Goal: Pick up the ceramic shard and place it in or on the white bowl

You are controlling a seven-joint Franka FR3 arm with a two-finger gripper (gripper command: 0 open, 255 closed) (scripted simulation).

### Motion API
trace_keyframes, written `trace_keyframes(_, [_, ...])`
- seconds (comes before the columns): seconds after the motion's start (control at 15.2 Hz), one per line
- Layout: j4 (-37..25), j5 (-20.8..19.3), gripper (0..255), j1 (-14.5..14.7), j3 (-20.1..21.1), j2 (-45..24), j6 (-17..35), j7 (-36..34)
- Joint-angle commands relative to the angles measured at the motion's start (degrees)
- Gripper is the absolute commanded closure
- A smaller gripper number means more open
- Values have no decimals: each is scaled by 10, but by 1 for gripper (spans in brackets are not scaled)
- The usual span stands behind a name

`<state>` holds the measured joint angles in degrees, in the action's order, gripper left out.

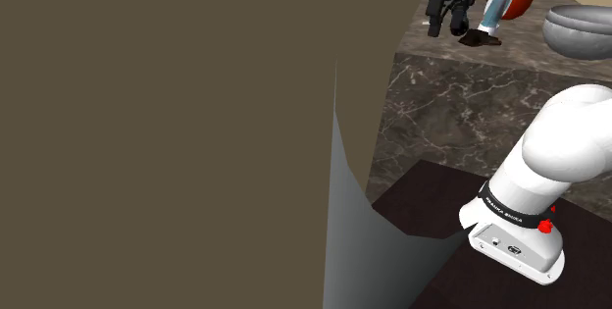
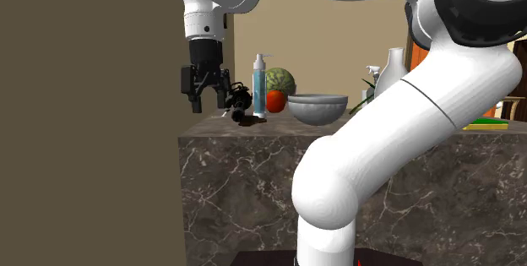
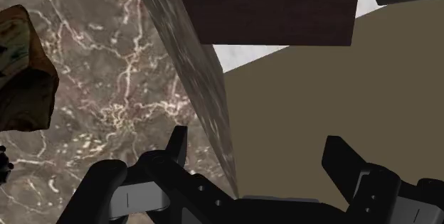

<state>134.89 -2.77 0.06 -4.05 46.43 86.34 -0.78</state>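
The shard (image 3: 25, 73) is a dark brown, rough-edged piece lying on the marble counter (image 3: 121, 102). It also appears as a small dark lump (image 2: 247, 119) (image 1: 481, 37) near the counter's corner. The bowl (image 2: 317, 106) (image 1: 579, 30) is drawn grey and stands further along the counter, past a bottle. My gripper (image 3: 260, 151) is open with nothing between its fingers. It hangs over the counter's edge beside the olive wall, with the shard off to one side of it. In the second exterior view the gripper (image 2: 209, 105) points down just left of the shard; in the shoulder view the gripper (image 1: 446, 27) is at the top.
A blue-and-white pump bottle (image 2: 260, 83), a red tomato (image 2: 275, 100) and a watermelon (image 2: 282, 79) stand between shard and bowl. A white jug (image 2: 393, 68) is behind the arm. A tall olive wall (image 1: 177, 111) borders the counter closely. The dark stand top (image 1: 441, 209) lies below.
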Motion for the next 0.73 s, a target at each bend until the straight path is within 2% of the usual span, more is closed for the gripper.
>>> trace_keyframes(0.0, [0,0,0,0,0,0,0,0])
trace_keyframes(0.66, [-3,-78,0,-46,-149,-7,26,137])
